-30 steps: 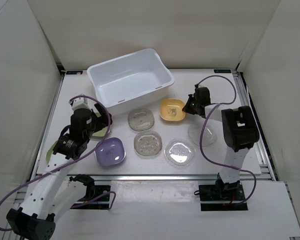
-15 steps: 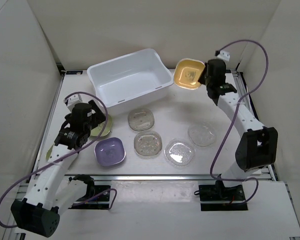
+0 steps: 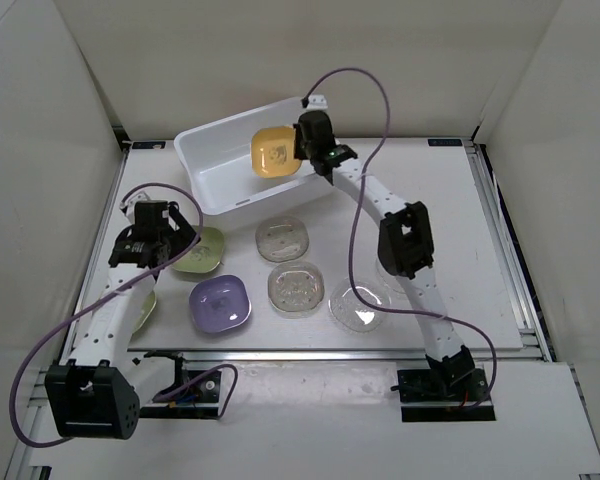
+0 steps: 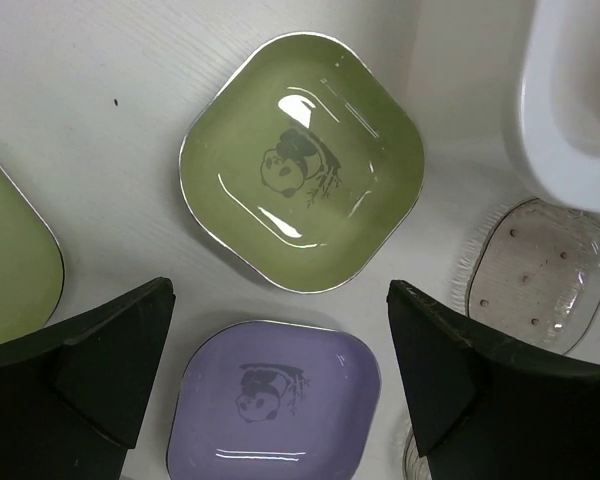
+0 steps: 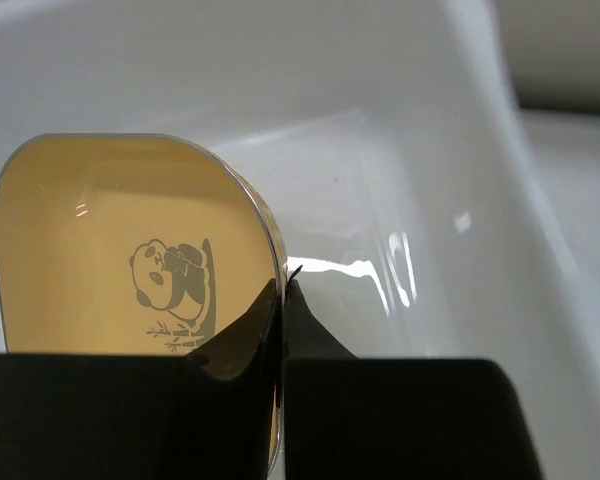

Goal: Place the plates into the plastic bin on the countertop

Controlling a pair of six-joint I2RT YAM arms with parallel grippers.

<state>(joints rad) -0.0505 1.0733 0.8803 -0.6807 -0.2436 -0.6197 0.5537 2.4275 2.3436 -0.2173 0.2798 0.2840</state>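
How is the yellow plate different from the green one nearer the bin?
The yellow plate is pinched by the right gripper, tilted over the plastic bin; the green plate lies flat on the countertop, untouched. Both are rounded squares with a panda print.

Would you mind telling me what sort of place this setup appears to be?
Likely a robot test cell rather than a kitchen: bare white panels wall the countertop, and a metal rail fronts it.

no legible text, no readable labels
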